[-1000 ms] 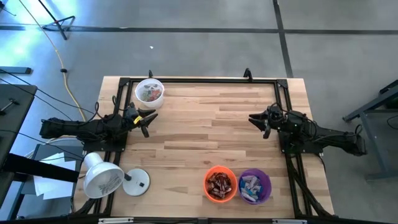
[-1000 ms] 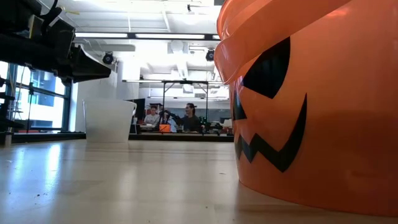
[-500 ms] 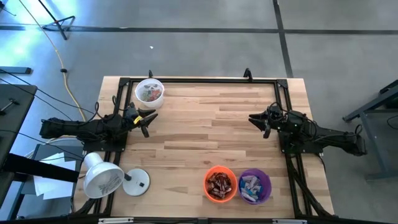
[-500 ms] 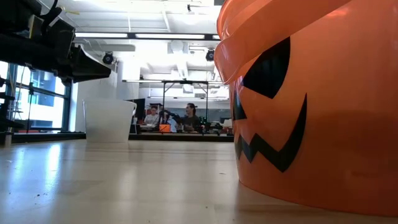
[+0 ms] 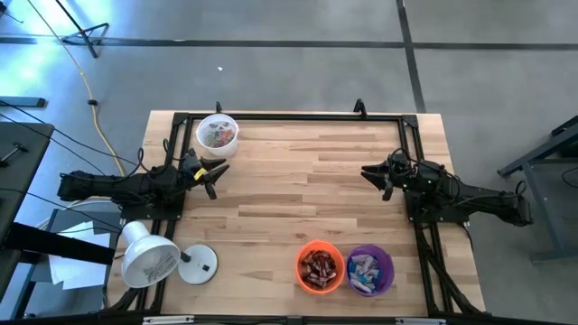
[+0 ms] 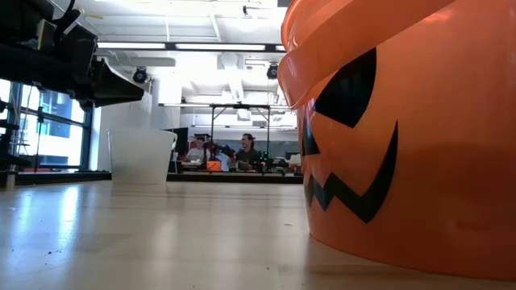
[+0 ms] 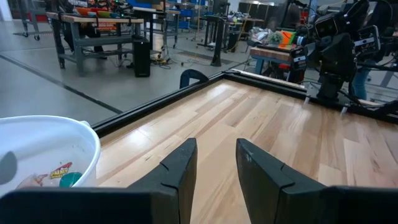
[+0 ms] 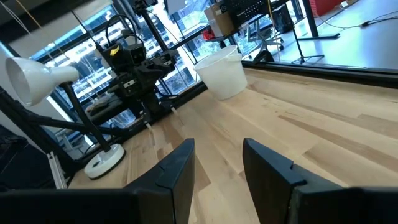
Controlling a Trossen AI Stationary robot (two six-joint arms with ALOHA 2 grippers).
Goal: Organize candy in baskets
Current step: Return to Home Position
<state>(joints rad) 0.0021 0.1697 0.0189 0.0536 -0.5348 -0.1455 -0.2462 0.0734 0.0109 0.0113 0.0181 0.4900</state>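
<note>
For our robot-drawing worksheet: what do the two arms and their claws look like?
The left arm and the right arm are both black, slim and built from jointed segments. The left claw and the right claw each end in two flat, angular black fingers with stepped edges.

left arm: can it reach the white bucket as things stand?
Probably yes. The white bucket stands close beside the left gripper, with only bare table between them, and the fingers are open and empty. The right gripper waits on the opposite side, out of the way.
</note>
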